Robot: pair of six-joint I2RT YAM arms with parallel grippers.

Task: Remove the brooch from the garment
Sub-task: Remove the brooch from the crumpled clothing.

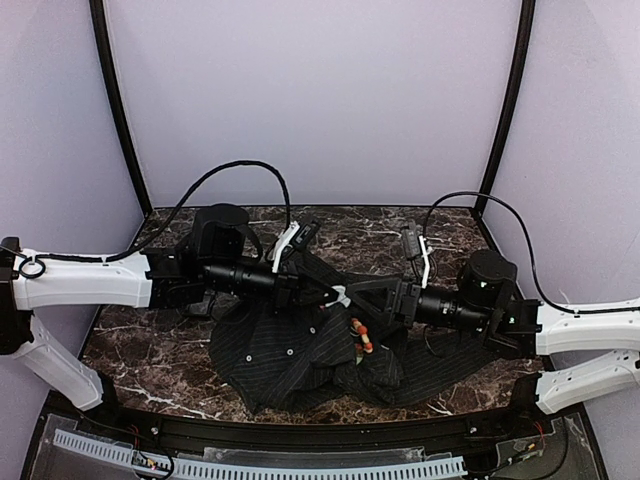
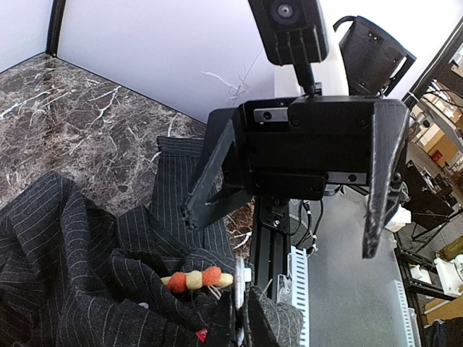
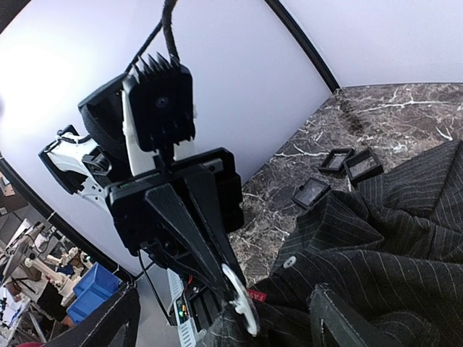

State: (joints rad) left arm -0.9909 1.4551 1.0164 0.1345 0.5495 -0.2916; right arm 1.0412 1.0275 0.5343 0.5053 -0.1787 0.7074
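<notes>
Risking garment [image 2: 72, 275] pinched along with brooch [image 2: 197, 279], just below wide-apart right pincer [image 2: 280, 231] and beside left pincer [image 2: 236, 318] clamped on that garment.

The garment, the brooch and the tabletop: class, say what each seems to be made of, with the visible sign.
The garment: woven cloth, matt black, with fine pale pinstripes and soft folds. The brooch: small beads, orange, red and pale, matt and slightly fuzzy; felt or wool, by the look. The tabletop: dark marble-look surface with white veins; stone or printed laminate, cannot tell.
</notes>
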